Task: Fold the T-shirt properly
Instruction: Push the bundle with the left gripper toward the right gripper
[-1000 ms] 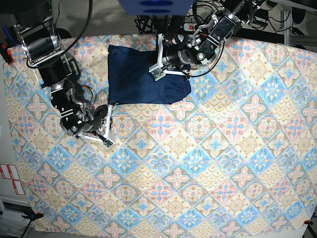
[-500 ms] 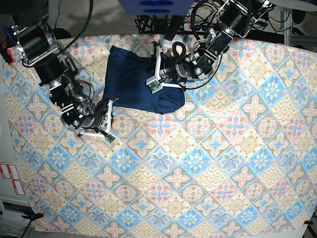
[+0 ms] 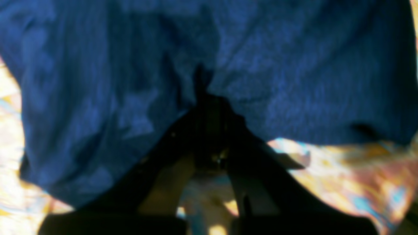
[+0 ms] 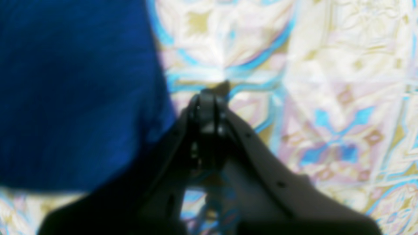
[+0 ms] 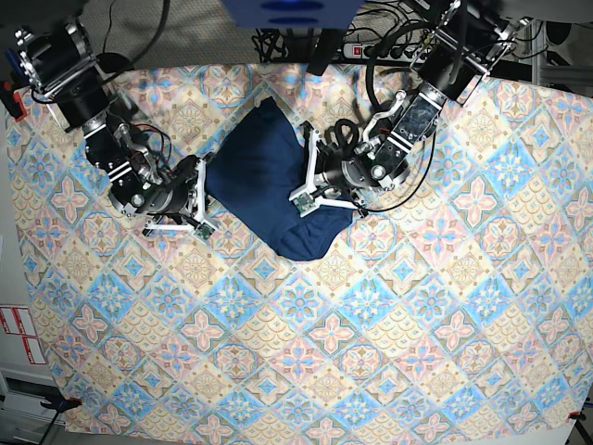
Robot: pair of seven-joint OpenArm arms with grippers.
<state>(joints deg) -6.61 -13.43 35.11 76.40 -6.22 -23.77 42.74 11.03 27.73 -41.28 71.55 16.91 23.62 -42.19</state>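
Observation:
The dark blue T-shirt (image 5: 264,171) lies as a folded, skewed bundle at the back middle of the patterned cloth (image 5: 371,324). My left gripper (image 5: 304,197) sits on the shirt's right part. In the left wrist view the left gripper (image 3: 205,98) is shut, pinching a fold of the T-shirt (image 3: 277,81), which puckers at the tips. My right gripper (image 5: 199,199) is at the shirt's left edge. In the right wrist view the right gripper (image 4: 210,94) is shut with nothing between its tips, over the cloth (image 4: 326,81), with the T-shirt (image 4: 72,98) just to its left.
A power strip and cables (image 5: 371,42) lie past the table's back edge, beside a blue unit (image 5: 287,11). A red-and-white label (image 5: 18,334) marks the left side. Both arms reach in from the back.
My left gripper has pulled the shirt toward the front, and the bundle has turned and skewed. My right gripper has moved back, up to the shirt's left edge.

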